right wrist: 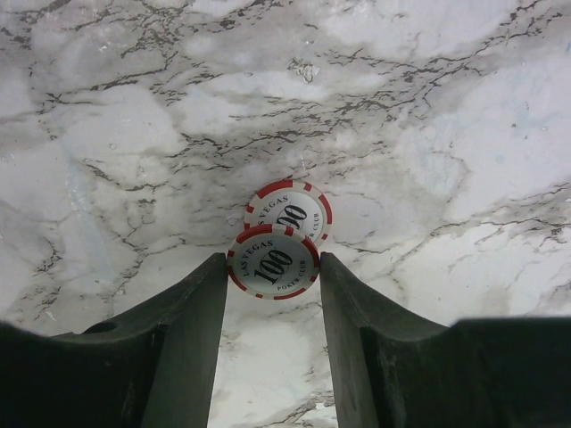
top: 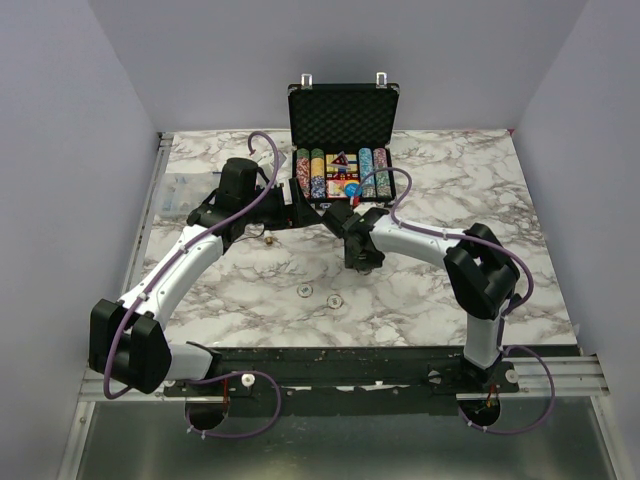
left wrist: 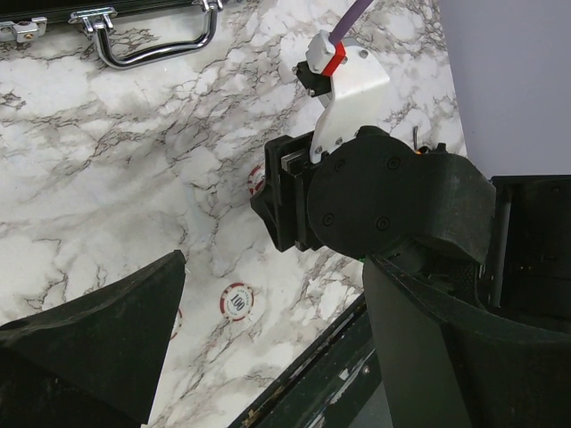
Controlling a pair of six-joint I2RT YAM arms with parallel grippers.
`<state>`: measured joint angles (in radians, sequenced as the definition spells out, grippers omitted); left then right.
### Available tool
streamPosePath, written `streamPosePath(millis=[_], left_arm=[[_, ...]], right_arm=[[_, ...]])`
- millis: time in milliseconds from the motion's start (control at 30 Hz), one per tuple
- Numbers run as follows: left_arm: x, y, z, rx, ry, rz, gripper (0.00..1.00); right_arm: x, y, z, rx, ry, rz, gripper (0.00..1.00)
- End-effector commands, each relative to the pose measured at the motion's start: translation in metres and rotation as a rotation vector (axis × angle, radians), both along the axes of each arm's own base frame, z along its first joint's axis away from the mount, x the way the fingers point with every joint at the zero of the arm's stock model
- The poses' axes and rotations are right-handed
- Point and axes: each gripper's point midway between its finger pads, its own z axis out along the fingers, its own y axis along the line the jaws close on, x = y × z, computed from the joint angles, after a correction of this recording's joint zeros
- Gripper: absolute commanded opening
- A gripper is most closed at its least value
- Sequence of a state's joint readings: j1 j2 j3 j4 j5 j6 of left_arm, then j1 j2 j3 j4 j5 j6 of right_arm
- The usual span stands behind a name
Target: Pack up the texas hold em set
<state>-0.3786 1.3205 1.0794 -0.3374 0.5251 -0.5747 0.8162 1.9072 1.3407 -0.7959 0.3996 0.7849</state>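
The black briefcase [top: 343, 105] stands open at the back centre, with chip rows [top: 316, 172] and a red card box [top: 340, 165] inside. Its silver handle [left wrist: 156, 45] shows in the left wrist view. My right gripper [right wrist: 272, 267] is shut on a red-and-white 100 chip [right wrist: 272, 261], held flat at its fingertips just above a second such chip [right wrist: 294, 203] lying on the marble. In the top view, my right gripper [top: 360, 258] hovers in front of the case. My left gripper [left wrist: 268, 357] is wide open and holds nothing; it sits by the case's front left [top: 298, 208].
Two more chips [top: 304, 291] [top: 334, 300] lie on the marble table [top: 450, 180] nearer the front; one [left wrist: 236, 300] shows between my left fingers. A clear plastic item [top: 185, 190] lies at the left edge. A black rail [top: 340, 362] runs along the front.
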Motion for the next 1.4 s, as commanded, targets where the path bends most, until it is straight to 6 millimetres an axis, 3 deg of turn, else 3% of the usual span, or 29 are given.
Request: streamPosePath(millis=[0, 233, 1000, 1200, 1367], left_arm=[[0.000, -0.001, 0.002, -0.011, -0.002, -0.010, 0.80], [0.000, -0.001, 0.001, -0.009, -0.001, -0.011, 0.80], [0.002, -0.002, -0.002, -0.008, 0.011, -0.013, 0.80], [0.002, -0.003, -0.002, -0.010, 0.014, -0.015, 0.81], [0.002, -0.003, -0.003, -0.010, 0.017, -0.015, 0.81]], right_arm=[[0.018, -0.003, 0.009, -0.035, -0.063, -0.008, 0.48], [0.024, -0.007, 0.005, -0.056, -0.067, -0.013, 0.48], [0.019, -0.015, -0.015, -0.068, -0.017, -0.018, 0.49], [0.018, -0.014, -0.011, -0.055, -0.018, -0.020, 0.54], [0.021, -0.010, 0.006, -0.032, -0.038, -0.016, 0.58]])
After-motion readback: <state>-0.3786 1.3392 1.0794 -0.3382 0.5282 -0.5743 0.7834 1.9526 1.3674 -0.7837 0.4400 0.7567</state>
